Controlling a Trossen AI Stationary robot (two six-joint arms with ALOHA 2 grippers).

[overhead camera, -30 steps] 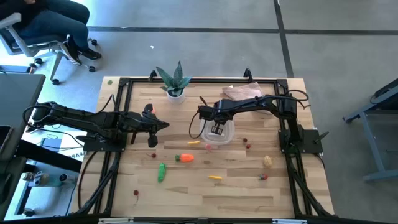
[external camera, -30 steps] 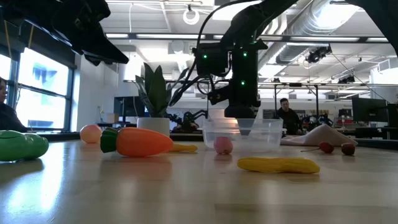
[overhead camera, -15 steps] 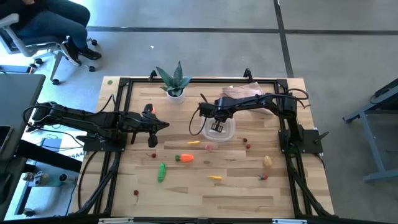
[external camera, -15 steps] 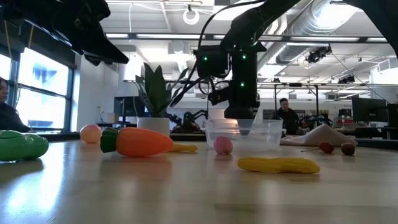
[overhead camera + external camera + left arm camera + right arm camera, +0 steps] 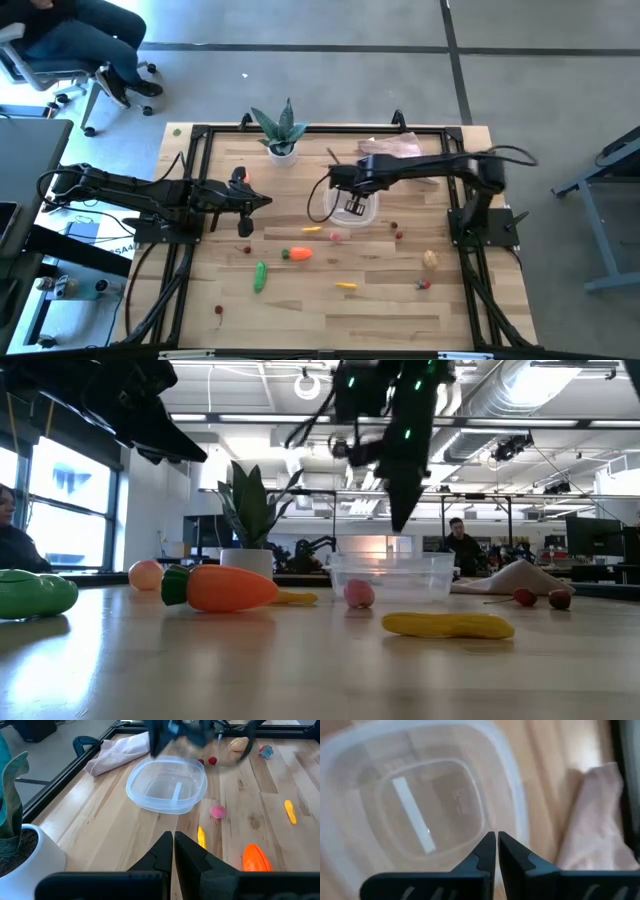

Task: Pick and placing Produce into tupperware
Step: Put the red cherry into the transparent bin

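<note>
The clear square tupperware (image 5: 369,218) (image 5: 167,782) (image 5: 516,795) stands empty near the table's middle. My right gripper (image 5: 352,204) (image 5: 400,525) (image 5: 496,836) hangs shut above it, touching nothing. My left gripper (image 5: 264,203) (image 5: 173,836) waits shut to the left. Produce lies loose on the wood: orange carrot (image 5: 296,254) (image 5: 225,588), green cucumber (image 5: 260,277) (image 5: 35,595), a yellow piece (image 5: 346,286) (image 5: 447,624), a second yellow piece (image 5: 312,229), a pink ball (image 5: 335,237) (image 5: 217,811) beside the tupperware, a beige potato (image 5: 431,260), red berries (image 5: 398,235) and a peach (image 5: 146,574).
A spiky plant in a white pot (image 5: 280,130) (image 5: 20,845) stands at the far edge. The pinkish cloth (image 5: 390,148) (image 5: 592,820) lies just behind the tupperware. A black frame (image 5: 190,200) borders the table. People sit in the room beyond.
My right gripper has risen straight up out of the tupperware and now hangs well above its rim, drifting slightly toward the table's right. The tupperware and the produce have stayed where they were.
</note>
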